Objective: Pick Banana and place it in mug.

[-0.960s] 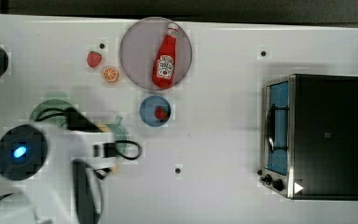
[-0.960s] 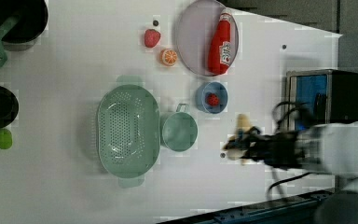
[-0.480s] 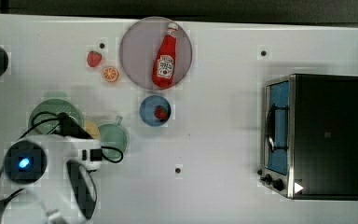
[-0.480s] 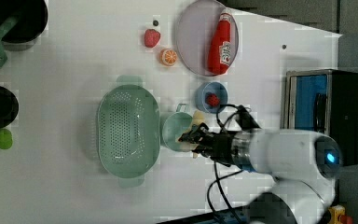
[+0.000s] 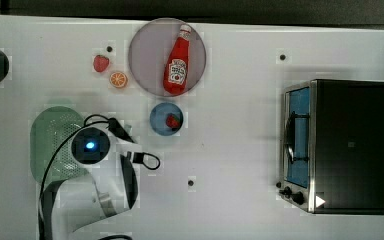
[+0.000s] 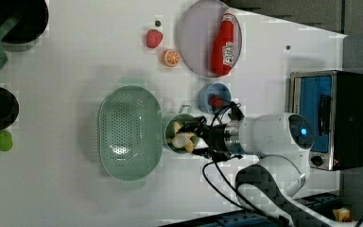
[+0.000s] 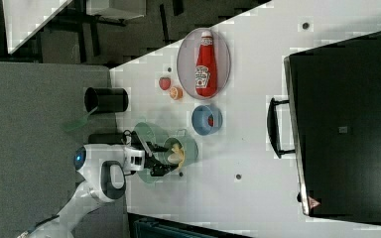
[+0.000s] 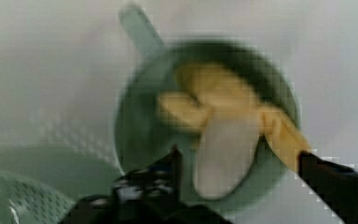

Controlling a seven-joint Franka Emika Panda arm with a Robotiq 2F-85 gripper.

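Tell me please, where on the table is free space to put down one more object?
The widest bare patch lies between the blue bowl and the toaster oven, in the top view. It is crowded around the mug, which sits between the green basket and the arm's tool, and near the plate with the ketchup bottle.

One banana, one mug, one green basket, one blue bowl, one plate, one ketchup bottle, one orange slice, one toaster oven, one gripper.
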